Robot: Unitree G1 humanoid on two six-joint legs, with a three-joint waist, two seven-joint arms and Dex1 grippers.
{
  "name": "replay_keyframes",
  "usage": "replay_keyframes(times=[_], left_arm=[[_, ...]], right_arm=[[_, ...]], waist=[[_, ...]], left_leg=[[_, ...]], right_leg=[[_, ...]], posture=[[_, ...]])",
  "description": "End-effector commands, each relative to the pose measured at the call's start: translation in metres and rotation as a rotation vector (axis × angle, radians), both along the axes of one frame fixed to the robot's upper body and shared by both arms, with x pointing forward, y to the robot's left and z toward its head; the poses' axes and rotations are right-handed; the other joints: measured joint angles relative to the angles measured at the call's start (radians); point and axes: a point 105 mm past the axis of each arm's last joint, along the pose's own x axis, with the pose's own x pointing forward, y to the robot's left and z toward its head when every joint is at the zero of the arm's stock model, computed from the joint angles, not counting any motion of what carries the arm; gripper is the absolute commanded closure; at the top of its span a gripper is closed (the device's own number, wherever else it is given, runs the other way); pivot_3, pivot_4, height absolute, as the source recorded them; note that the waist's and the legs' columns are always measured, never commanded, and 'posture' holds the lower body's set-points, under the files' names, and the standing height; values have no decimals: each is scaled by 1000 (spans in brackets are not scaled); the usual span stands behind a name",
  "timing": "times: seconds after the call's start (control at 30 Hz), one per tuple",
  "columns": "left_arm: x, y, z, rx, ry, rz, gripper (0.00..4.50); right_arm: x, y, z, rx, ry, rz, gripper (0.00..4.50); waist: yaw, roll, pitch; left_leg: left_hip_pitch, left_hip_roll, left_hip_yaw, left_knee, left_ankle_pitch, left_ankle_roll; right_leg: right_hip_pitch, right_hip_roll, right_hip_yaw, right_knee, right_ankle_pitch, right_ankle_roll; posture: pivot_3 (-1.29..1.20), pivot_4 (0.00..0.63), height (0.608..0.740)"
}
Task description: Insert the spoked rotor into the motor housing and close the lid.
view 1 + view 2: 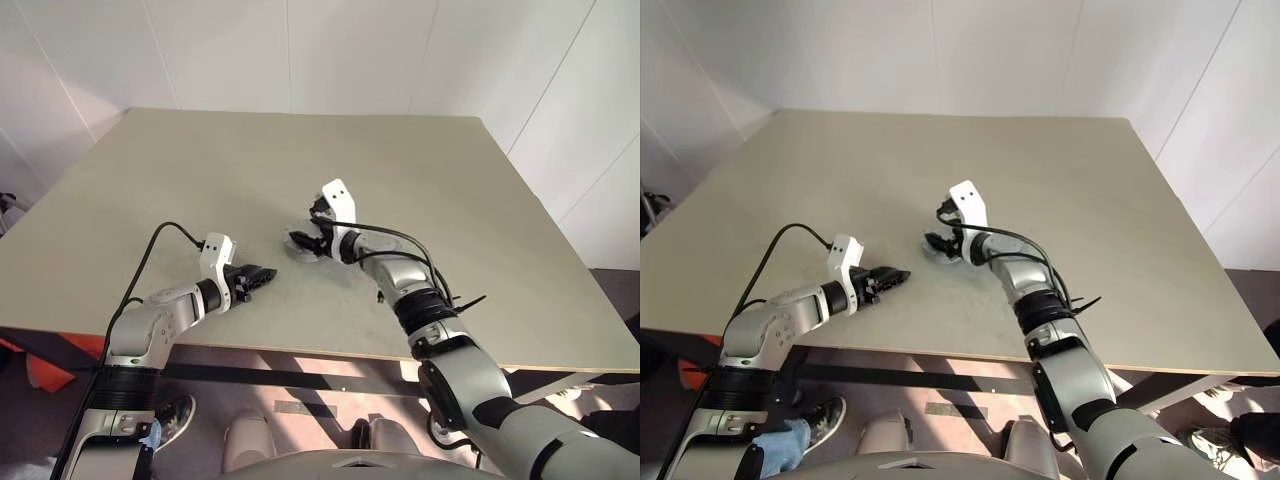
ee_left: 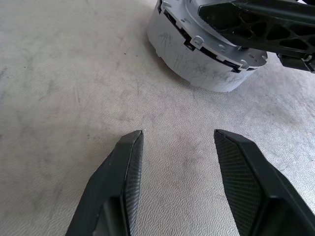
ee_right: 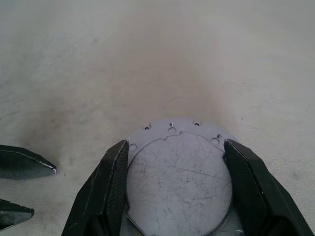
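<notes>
Frame centre: right gripper [image 3: 174,189] pinches lidded motor housing [image 2: 206,59] on the table [image 1: 450,180]. Left gripper [image 2: 179,162] spread, empty, nearby. Press lid squarely; check seating before release.

Pale grey scratched motor housing [image 3: 179,184], black mesh-textured fingers [image 3: 110,191], on a beige speckled table [image 1: 450,190].

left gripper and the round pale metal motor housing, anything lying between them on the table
Nothing: in the left wrist view, only bare grey tabletop lies between the left gripper and the round pale metal motor housing, which the right gripper straddles.
</notes>
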Motion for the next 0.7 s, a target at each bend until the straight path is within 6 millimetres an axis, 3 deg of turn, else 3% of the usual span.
replay_keyframes(times=[0.03, 0.33, 0.7], left_arm=[[2, -3, 9, -2, -37, -9, 2076], [2, -3, 9, -4, -37, -9, 2076], [3, -3, 7, -1, -34, -7, 2076]], right_arm=[[4, -4, 15, 21, -32, -11, 1537], [3, -2, 15, 14, -38, -5, 1537], [-4, 4, 27, 80, -40, 36, 1537]], waist=[[0, 0, 0], [0, 0, 0], [0, 0, 0]], left_leg=[[0, 0, 0, 0, 0, 0], [0, 0, 0, 0, 0, 0], [-1, 0, 0, -1, 0, 0]], right_leg=[[0, 0, 0, 0, 0, 0], [-1, 0, 0, 0, 0, 0], [-1, 0, 0, -2, 0, -1]], posture=[[0, 0, 740], [0, 0, 740], [0, 0, 740]])
